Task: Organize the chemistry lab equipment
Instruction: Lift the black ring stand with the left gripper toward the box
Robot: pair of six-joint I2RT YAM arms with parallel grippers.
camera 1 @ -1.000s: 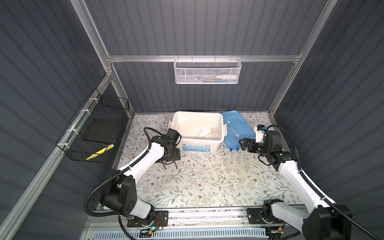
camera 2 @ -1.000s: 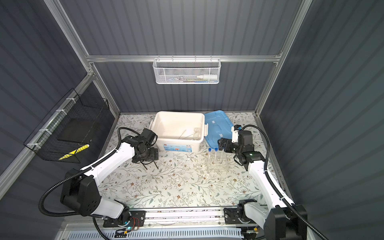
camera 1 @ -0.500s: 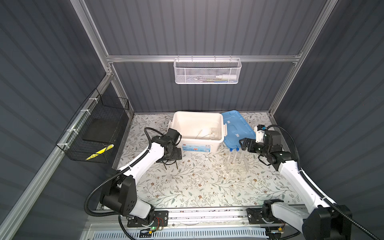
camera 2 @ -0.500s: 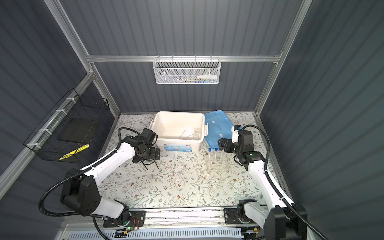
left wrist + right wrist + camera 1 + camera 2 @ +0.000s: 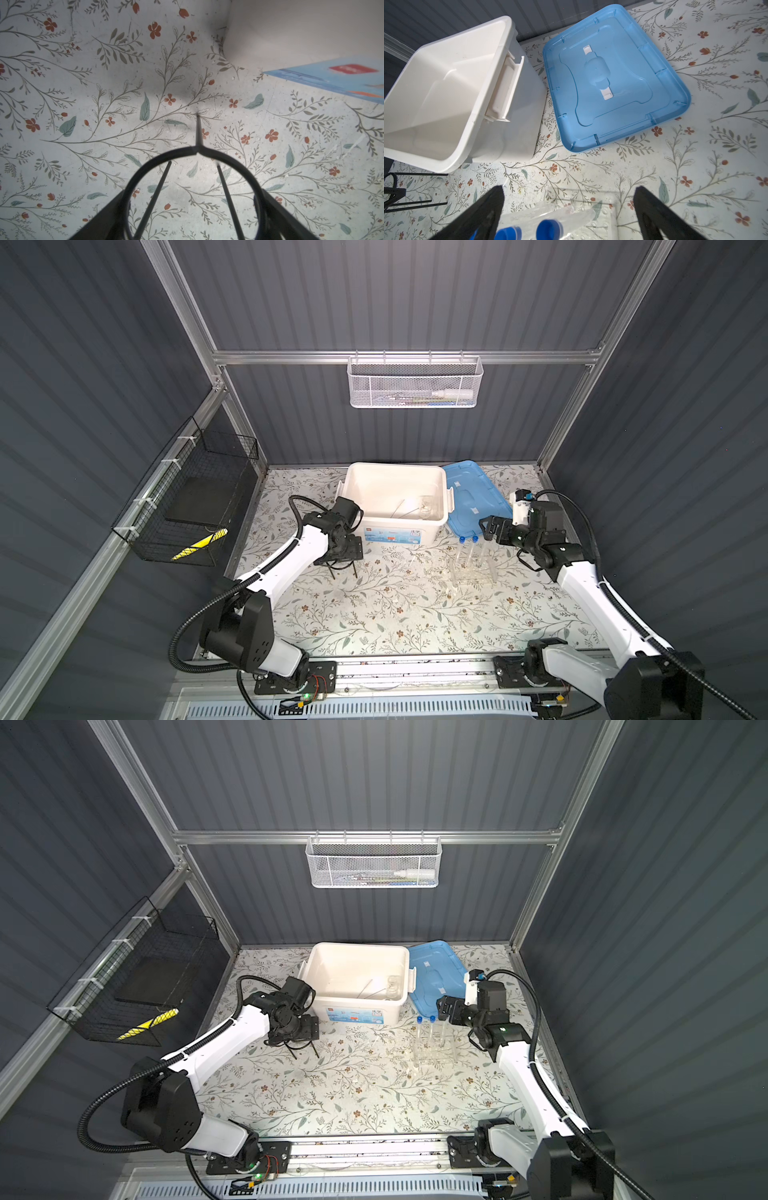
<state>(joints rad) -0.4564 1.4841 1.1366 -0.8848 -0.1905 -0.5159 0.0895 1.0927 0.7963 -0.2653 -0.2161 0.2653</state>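
The black wire ring tripod (image 5: pixel 341 567) (image 5: pixel 302 1045) stands on the floral table beside the white box. My left gripper (image 5: pixel 345 549) (image 5: pixel 192 195) is straight above it. In the left wrist view both fingers lie against the outer sides of the ring (image 5: pixel 195 148), shut on it, and the legs rest on the table. Three blue-capped test tubes (image 5: pixel 468 538) (image 5: pixel 549 228) lean in the clear tube rack (image 5: pixel 473 572) (image 5: pixel 596 226). My right gripper (image 5: pixel 492 529) (image 5: pixel 568 188) hangs open just above their caps. A clear flask (image 5: pixel 424 511) and a rod lie in the box.
The white storage box (image 5: pixel 395 466) stands open at the back middle, with its blue lid (image 5: pixel 473 493) flat on the table to its right. A white mesh basket (image 5: pixel 415 383) hangs on the back wall. A black wire basket (image 5: pixel 191 497) hangs on the left wall.
My left gripper's fingers have drawn in a little onto the tripod's ring. Neither arm has visibly shifted, and the right gripper stays wide.
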